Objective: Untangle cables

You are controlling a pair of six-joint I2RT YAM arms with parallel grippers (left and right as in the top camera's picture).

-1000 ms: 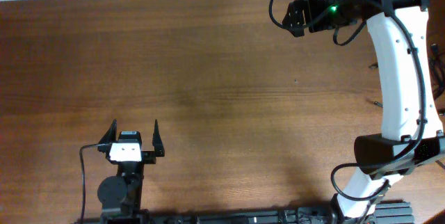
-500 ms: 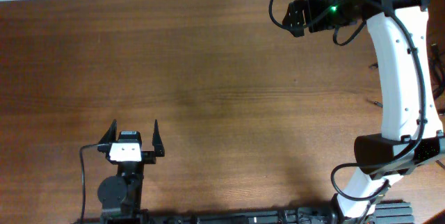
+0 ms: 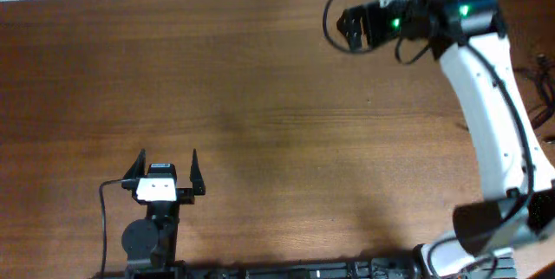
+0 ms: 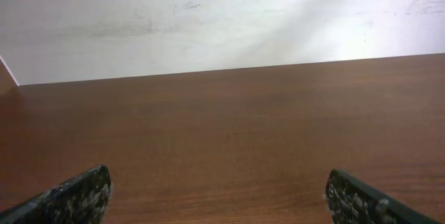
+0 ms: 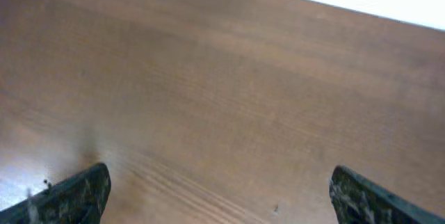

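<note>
**Right arm swings along the far edge, and the cords lie at the worktop's right edge**

Nearest me, by the near-left corner of the worktop (image 3: 260, 97), the left gripper (image 3: 167, 156) has not moved in the last second. Its jaws are spread wide and released, with nothing but bare wood between them in its own wrist view.

Further back, the right arm has just shifted. Its gripper (image 3: 340, 29) has slid leftward along the far edge and the white forearm has swung with it. Those jaws are wide apart and empty too, and the right wrist view shows only wood grain running up to the pale wall.

To my eye this is a repositioning or a search, not a reach. Neither arm is touching anything, so the untangling has not begun.

As for the cables, I can find them on the wood only in the overhead view. They are the thin dark strands (image 3: 545, 97) at the right edge, beyond the white arm. They are small and cropped.
</note>
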